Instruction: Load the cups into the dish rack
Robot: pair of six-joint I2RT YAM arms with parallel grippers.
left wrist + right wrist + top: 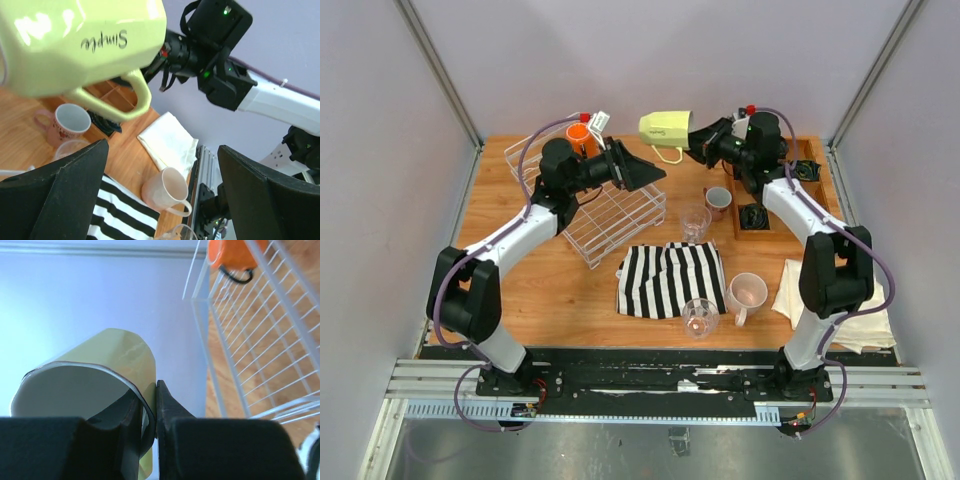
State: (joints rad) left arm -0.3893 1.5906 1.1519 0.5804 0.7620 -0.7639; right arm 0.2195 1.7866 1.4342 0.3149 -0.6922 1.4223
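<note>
My right gripper (696, 141) (150, 407) is shut on the rim of the yellow-green mug (665, 127) (107, 370) and holds it in the air at the back, right of the dish rack (610, 205) (260, 340). The mug fills the top of the left wrist view (85, 45). My left gripper (646, 168) (162, 195) is open and empty, just left of and below the mug. The orange mug (578, 135) (232, 252) sits in the rack's far corner. On the table are the dusty-pink mug (718, 200) (70, 122), the pale pink mug (747, 293) (165, 187) and two glass tumblers (695, 222) (700, 317).
A striped cloth (670, 278) lies at the middle front between the tumblers. A wooden compartment tray (790, 190) stands at the back right. A white cloth (825, 300) (167, 142) lies at the right front edge.
</note>
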